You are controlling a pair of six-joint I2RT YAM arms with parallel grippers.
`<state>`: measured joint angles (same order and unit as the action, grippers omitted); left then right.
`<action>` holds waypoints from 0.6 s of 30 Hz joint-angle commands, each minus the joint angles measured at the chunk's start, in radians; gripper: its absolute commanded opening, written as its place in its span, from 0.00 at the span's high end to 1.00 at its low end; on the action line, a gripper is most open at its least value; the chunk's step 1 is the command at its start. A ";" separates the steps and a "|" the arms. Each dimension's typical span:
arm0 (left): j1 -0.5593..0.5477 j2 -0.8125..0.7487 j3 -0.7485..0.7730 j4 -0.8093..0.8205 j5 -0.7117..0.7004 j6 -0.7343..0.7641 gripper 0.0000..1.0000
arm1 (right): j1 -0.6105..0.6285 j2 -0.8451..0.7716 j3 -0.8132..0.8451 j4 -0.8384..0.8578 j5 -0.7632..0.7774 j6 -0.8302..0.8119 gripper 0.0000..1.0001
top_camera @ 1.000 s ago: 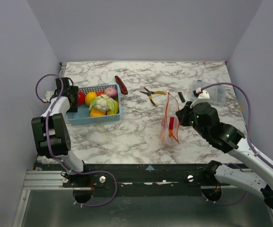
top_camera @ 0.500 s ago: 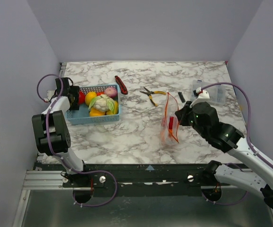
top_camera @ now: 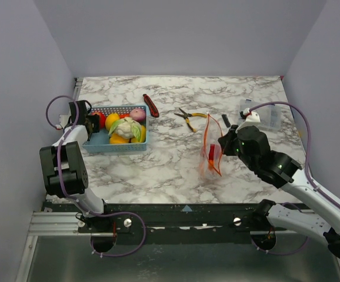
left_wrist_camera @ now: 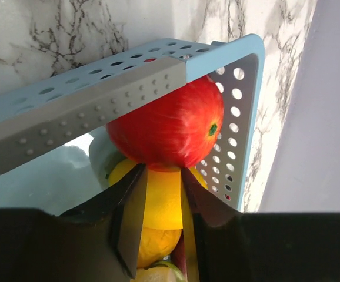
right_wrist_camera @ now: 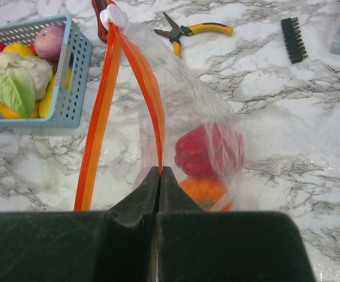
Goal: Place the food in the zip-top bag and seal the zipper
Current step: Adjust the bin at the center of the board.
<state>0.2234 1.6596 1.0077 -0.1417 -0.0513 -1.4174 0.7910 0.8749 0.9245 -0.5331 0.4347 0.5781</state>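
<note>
The white bench (top_camera: pixel 158 170), veined grey like marble, sat between plain lilac walls (top_camera: pixel 176 35). Near its middle the zip-top bag (right_wrist_camera: pixel 187 111) stood upright with its mouth open and 2 pieces of food (right_wrist_camera: pixel 208 150) inside, red over orange. The right hand (right_wrist_camera: pixel 159 171) was pressed together, pinching the zipper (right_wrist_camera: pixel 101 106). In the blue basket (left_wrist_camera: pixel 253 106) at the bench's left side, the left hand (left_wrist_camera: pixel 161 170) held its fingers slightly apart at a red apple (left_wrist_camera: pixel 167 126). I could not tell whether it gripped anything.
</note>
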 commanded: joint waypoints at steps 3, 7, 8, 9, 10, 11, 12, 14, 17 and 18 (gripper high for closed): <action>0.010 -0.084 -0.053 0.012 -0.013 0.057 0.61 | 0.005 -0.008 0.028 -0.016 0.033 0.011 1.00; 0.010 -0.057 -0.034 -0.003 0.003 0.058 0.25 | 0.006 -0.011 0.022 -0.009 0.023 0.010 1.00; 0.011 -0.049 -0.027 -0.004 0.005 0.058 0.22 | 0.006 -0.009 0.021 -0.007 0.020 0.009 1.00; 0.010 -0.040 -0.025 0.001 0.008 0.052 0.20 | 0.006 -0.006 0.022 -0.005 0.016 0.005 1.00; 0.009 -0.033 -0.024 0.004 0.009 0.038 0.18 | 0.005 -0.004 0.023 -0.004 0.012 0.002 1.00; 0.009 -0.026 -0.023 0.006 0.004 0.026 0.16 | 0.005 -0.001 0.025 -0.003 0.010 -0.001 1.00; 0.007 -0.021 -0.018 0.001 -0.013 0.013 0.15 | 0.005 0.002 0.027 0.001 0.009 -0.004 1.00; -0.003 -0.023 -0.020 0.007 -0.069 0.000 0.13 | 0.005 0.006 0.028 0.006 0.003 -0.008 1.00; -0.018 -0.028 -0.034 0.065 -0.144 -0.012 0.01 | 0.007 0.014 0.029 0.011 -0.013 -0.013 1.00; -0.019 -0.019 -0.029 0.071 -0.147 -0.022 0.01 | 0.006 0.015 0.028 0.013 -0.015 -0.017 1.00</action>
<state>0.2161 1.6272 0.9707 -0.1280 -0.0959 -1.4002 0.7914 0.8810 0.9264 -0.5323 0.4347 0.5747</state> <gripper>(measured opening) 0.961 0.006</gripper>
